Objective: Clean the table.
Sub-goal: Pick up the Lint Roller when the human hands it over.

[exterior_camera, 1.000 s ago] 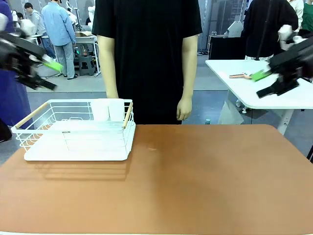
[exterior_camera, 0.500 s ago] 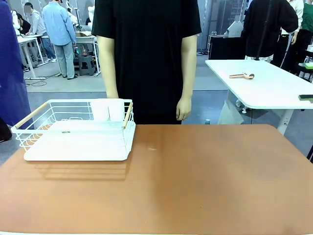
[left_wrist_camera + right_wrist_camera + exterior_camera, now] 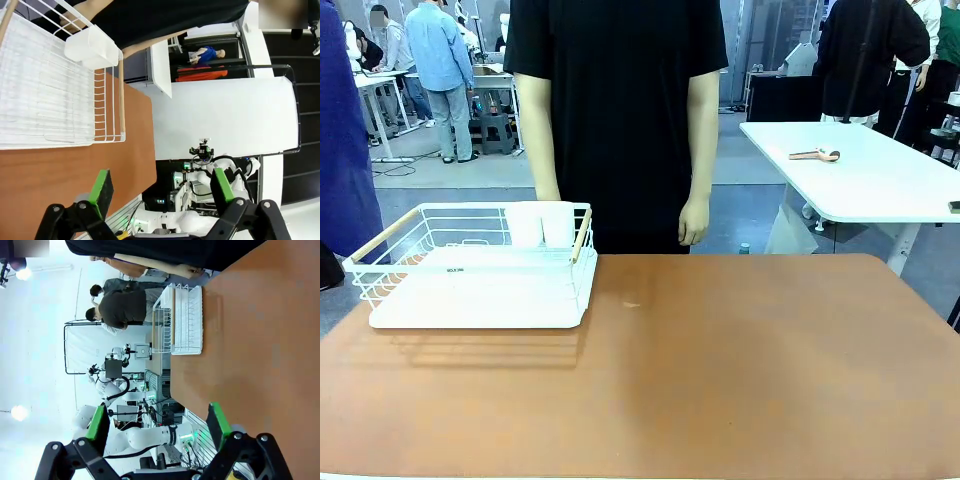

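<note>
The reddish-brown table (image 3: 720, 370) spans the front view, with a white wire dish rack (image 3: 480, 270) standing on its left part. A small pale mark (image 3: 632, 305) lies on the top near the middle. My left gripper (image 3: 160, 192) is open with nothing between its green pads, looking along the table (image 3: 60, 180) past the rack (image 3: 50, 100). My right gripper (image 3: 157, 427) is also open and holds nothing, high over the table (image 3: 260, 340) with the rack (image 3: 182, 320) far off.
A person in a black shirt (image 3: 620, 110) stands at the far edge with both arms hanging down. A white box-shaped holder sits in the rack's back corner. A white side table (image 3: 860, 170) with a small tool on it stands at the back right.
A second ago both grippers showed at the left and right edges of the front view; both have since drawn back out of it. The person and the rack have not moved.
</note>
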Controlling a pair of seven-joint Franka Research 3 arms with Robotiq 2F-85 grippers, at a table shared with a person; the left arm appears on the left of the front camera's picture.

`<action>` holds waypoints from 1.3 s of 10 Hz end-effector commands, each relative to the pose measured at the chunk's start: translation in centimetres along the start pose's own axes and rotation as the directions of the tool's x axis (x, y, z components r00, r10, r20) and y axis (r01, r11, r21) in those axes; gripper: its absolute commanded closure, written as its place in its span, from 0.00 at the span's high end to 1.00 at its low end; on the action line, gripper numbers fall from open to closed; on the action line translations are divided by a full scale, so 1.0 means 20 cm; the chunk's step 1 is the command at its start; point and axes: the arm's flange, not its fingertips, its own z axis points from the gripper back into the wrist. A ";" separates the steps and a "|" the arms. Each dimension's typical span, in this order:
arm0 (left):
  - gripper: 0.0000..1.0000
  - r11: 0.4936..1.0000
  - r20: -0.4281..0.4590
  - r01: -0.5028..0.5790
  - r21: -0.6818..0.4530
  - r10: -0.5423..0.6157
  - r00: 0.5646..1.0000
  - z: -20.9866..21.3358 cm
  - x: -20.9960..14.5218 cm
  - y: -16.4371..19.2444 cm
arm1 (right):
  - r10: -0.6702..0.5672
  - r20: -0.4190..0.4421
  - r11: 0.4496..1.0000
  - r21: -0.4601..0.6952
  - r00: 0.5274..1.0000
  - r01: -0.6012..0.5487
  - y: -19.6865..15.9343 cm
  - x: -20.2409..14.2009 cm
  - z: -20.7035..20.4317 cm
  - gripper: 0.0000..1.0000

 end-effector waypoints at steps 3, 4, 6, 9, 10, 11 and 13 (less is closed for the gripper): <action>1.00 0.999 0.028 0.013 0.034 -0.014 1.000 0.03 0.01 -0.03 | 0.011 0.045 1.000 -0.003 0.999 -0.011 -0.01 -0.04 0.08 1.00; 1.00 0.999 0.035 0.011 0.048 -0.013 0.999 0.06 0.01 -0.03 | 0.004 0.053 1.000 -0.012 0.999 -0.003 -0.03 -0.05 0.12 1.00; 1.00 0.998 0.055 0.017 0.053 -0.020 0.998 0.10 0.01 -0.05 | -0.002 0.064 1.000 -0.023 0.998 0.003 -0.06 -0.05 0.18 1.00; 1.00 0.997 0.042 0.043 0.064 -0.045 0.998 0.10 0.00 -0.08 | 0.017 0.046 1.000 -0.019 0.999 -0.016 -0.07 -0.06 0.22 1.00; 1.00 0.999 0.053 0.017 0.028 -0.018 0.998 0.11 0.01 -0.04 | -0.025 0.091 0.999 -0.021 0.996 0.027 -0.06 -0.04 0.21 1.00; 1.00 0.999 0.053 0.017 0.028 -0.018 0.998 0.11 0.01 -0.04 | -0.025 0.091 0.999 -0.021 0.996 0.027 -0.06 -0.04 0.21 1.00; 1.00 0.999 0.053 0.017 0.028 -0.018 0.998 0.11 0.01 -0.04 | -0.025 0.091 0.999 -0.021 0.996 0.027 -0.06 -0.04 0.21 1.00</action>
